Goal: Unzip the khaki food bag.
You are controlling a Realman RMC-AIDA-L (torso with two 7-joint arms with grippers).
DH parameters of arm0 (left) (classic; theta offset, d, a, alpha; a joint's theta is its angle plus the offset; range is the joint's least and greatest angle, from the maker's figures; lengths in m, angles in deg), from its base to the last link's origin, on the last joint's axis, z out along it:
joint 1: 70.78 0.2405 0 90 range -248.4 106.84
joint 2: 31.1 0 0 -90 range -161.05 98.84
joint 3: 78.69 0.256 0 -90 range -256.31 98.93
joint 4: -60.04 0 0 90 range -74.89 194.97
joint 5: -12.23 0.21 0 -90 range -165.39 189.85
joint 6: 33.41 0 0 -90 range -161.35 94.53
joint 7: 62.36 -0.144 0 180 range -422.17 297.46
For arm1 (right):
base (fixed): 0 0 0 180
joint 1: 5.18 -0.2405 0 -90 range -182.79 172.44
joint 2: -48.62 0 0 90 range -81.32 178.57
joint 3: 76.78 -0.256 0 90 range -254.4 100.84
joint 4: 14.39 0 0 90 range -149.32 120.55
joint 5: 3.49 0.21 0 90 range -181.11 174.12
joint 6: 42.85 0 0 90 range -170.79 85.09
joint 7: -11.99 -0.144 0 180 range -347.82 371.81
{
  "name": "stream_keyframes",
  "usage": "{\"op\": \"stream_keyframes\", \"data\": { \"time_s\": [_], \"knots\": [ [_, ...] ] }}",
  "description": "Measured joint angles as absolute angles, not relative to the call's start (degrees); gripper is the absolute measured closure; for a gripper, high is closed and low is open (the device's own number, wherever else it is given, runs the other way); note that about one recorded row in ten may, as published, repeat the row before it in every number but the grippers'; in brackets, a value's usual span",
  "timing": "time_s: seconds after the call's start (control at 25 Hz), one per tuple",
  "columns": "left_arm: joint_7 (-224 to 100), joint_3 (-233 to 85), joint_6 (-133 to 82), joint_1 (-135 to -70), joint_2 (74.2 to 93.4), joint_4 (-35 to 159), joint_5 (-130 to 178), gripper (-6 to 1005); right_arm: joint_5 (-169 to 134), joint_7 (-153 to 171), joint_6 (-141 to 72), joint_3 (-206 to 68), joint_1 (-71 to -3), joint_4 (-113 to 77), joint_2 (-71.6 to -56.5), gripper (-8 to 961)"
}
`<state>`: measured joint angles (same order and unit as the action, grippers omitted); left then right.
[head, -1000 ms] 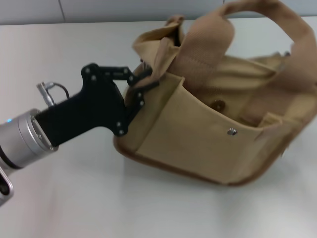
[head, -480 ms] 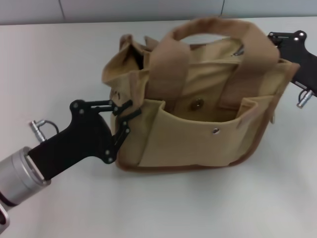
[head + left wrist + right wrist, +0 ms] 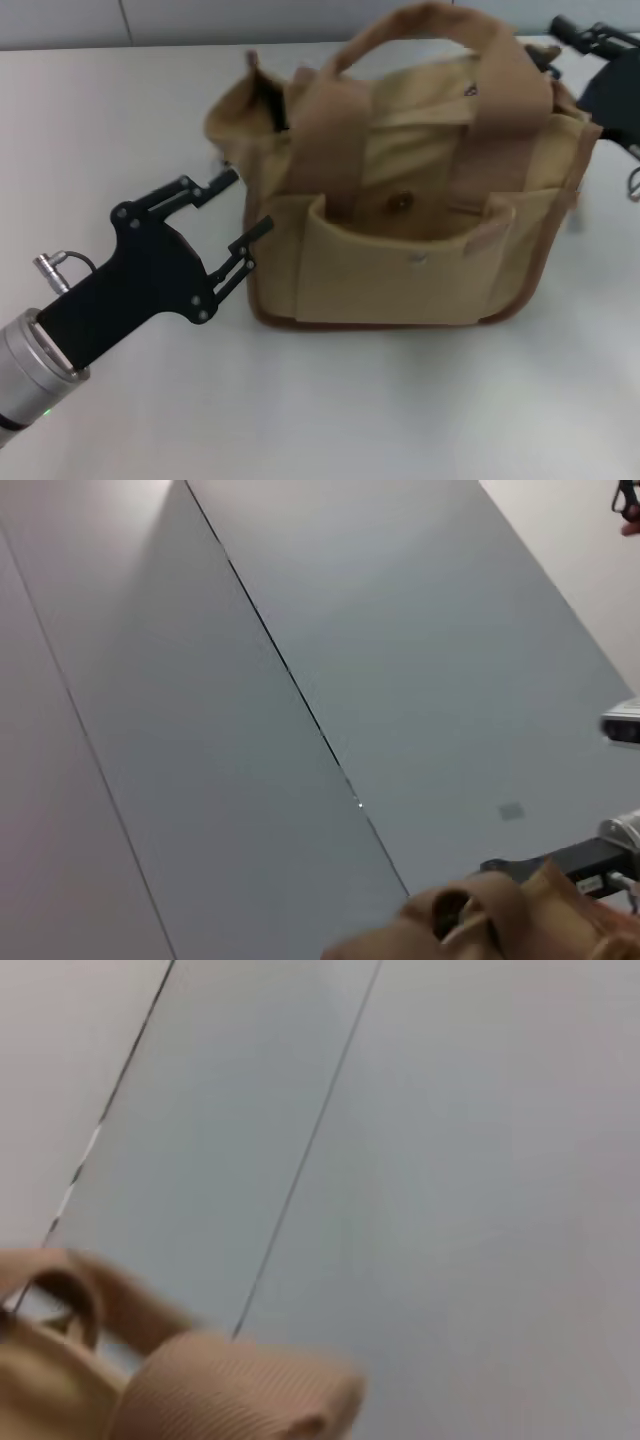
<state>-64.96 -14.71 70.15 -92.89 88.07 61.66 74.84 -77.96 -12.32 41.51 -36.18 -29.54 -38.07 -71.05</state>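
Khaki canvas is filling the upper centre of the head view: the khaki food bag (image 3: 410,215) is standing upright on the white table (image 3: 330,410), its long axis running left to right across the frame and its front pocket (image 3: 395,270) facing the lower edge. One webbing handle is arching up over the top opening. My left gripper (image 3: 240,210) is hovering at centre left, just beside the bag's left end, fingers spread and pinching nothing, pointing toward the right and apart from the fabric. My right gripper (image 3: 600,70) is sitting at the upper right edge, just behind the bag's right end; I cannot tell how its fingers are standing. My left wrist view is catching a bit of tan fabric at its lower right.
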Motion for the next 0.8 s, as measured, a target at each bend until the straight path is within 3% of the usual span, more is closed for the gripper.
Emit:
{"op": "stream_keyframes", "data": {
  "time_s": [0.2,0.32,0.44,0.56,0.68,0.8],
  "knots": [
    [-64.36,-15.18,72.96,-92.31,88.08,61.81,73.71,461,-75.16,-12.28,44.28,-36.39,-27.83,-38.02,-70.91,674],
    [-64.31,-15.5,74.78,-91.88,88.08,61.97,73.62,400,-74.12,-12.21,45.32,-36.93,-27.29,-37.87,-70.92,618],
    [-62.92,-16.14,77.26,-90.73,87.98,61.99,73.16,339,-68.47,-12.45,47.67,-38.06,-25.99,-36.04,-70.95,381],
    [-57.72,-16.76,78.53,-89.22,87.59,62.96,73.09,279,-62.19,-17.16,51.8,-38.11,-24.1,-33.65,-70.65,273],
    [-49.44,-15.4,78.53,-88.18,87.01,66.26,75.32,218,-63.44,-26.18,57.74,-37.06,-21.73,-33.83,-69.5,165],
    [-41.78,-13.69,78.22,-87.54,85.98,69.71,79.71,189,-77.95,-34.03,63.37,-35.6,-20.24,-37.12,-67.88,163]
  ]
}}
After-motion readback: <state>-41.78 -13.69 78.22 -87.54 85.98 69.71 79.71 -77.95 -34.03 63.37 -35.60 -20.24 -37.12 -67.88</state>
